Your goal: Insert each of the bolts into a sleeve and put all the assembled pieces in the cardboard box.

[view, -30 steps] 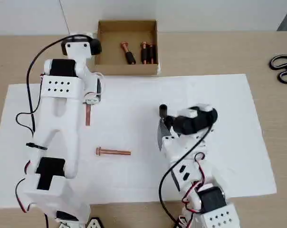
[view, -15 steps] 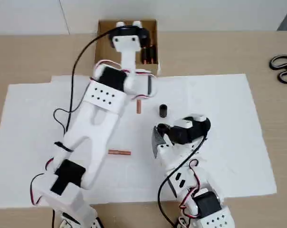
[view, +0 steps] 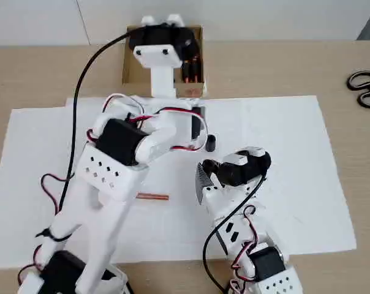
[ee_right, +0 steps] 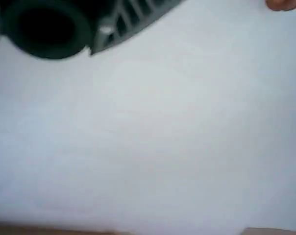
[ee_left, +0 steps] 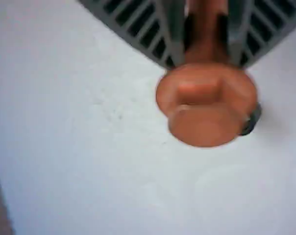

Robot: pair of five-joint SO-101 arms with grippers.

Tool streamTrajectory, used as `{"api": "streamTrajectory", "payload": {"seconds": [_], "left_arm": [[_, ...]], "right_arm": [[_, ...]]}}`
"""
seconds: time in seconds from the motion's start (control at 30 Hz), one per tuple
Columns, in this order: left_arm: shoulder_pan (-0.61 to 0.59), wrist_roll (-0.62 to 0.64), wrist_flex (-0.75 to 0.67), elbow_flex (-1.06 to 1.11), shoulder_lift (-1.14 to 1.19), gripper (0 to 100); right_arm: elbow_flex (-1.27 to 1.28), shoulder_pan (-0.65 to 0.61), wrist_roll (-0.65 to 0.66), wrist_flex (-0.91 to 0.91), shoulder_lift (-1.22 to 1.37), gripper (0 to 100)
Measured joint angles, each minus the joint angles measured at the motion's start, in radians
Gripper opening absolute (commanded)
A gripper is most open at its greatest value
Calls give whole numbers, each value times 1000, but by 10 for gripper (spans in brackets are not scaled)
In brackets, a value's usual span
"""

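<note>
As I see it, left gripper (ee_left: 205, 49) clamps a bolt (ee_left: 207, 105) over the paper (view: 283, 153), head toward its camera, shank running away | sleeve (view: 211, 143) upright mid-paper | right gripper (view: 204, 173) near it, grip I cannot tell | spare bolt (view: 153, 196) lies parallel to paper's near edge.

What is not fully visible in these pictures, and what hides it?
Brown cardboard box, high view: the white left arm covers most of its inside.
Loose copper bolt on the white paper, high view: one end lies under that arm.
Small black sleeve, high view: partly behind the arm.
Black scissors, high view: cut by the right edge.
</note>
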Motion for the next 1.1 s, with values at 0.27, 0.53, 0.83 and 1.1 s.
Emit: {"api": "streamTrajectory", "payload": {"seconds": [0.27, 0.53, 0.83, 1.1], "left_arm": [[-55, -5, -517, 559, -184, 5], [-14, -77, -730, 832, -318, 5], [40, -77, -740, 832, -321, 5], [61, -77, -740, 832, -321, 5]], "right_arm": [[0, 0, 0, 2, 0, 4], [0, 0, 0, 3, 0, 4], [0, 0, 0, 3, 0, 4], [0, -2, 0, 3, 0, 4]]}}
